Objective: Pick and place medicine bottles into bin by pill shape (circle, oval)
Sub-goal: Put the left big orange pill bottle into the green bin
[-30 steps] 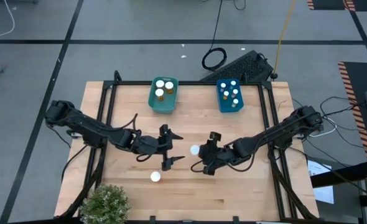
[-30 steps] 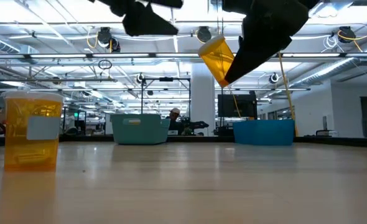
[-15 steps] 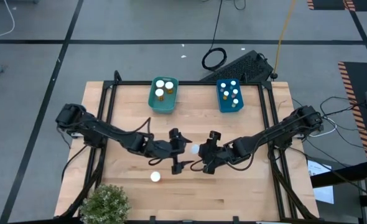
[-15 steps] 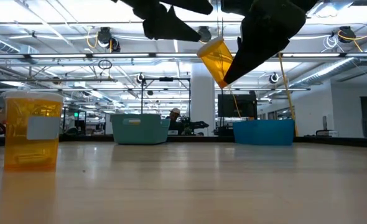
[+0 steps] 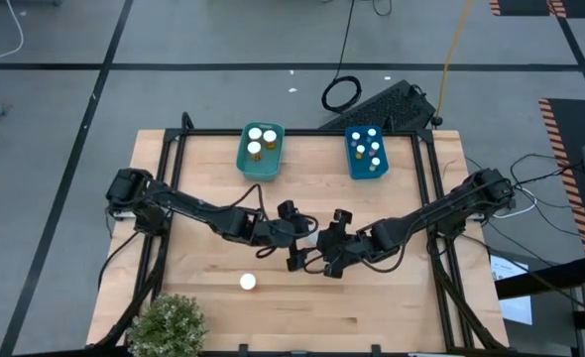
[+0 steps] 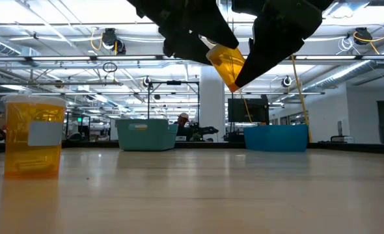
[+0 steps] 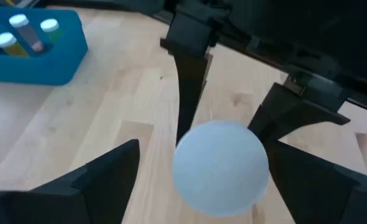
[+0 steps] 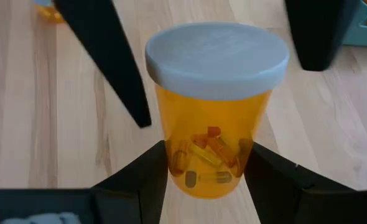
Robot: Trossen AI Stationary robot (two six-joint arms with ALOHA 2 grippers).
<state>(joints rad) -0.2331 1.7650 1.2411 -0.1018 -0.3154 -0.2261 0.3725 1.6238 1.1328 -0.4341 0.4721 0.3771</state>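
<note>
High view: within the last second the left gripper (image 5: 298, 241) has been brought across the wooden table (image 5: 402, 307) until it sits just beside the right gripper (image 5: 324, 250), where before it was well apart from it. Its fingers are spread on either side of the white cap of the held bottle (image 8: 212, 106), as the left wrist view shows, without touching it. The bottle is pinched at its lower body by the right gripper and is held tilted above the table in the low view. A handover between the arms is judged to be under way, so that the bottle may be carried to a bin.

The held bottle is a translucent orange cylinder with a smooth, round, matt white cap; elongated capsules, orange and yellow, are seen through its wall, which suggests the oval group. 1 more bottle (image 5: 248, 282) stands upright on the table nearer the front edge, well apart from both arms. The teal bin (image 5: 245, 165) and the blue bin (image 5: 353, 166), both rigid plastic with rounded corners, already hold several capped bottles. The tabletop is pale, finely grained wood.
</note>
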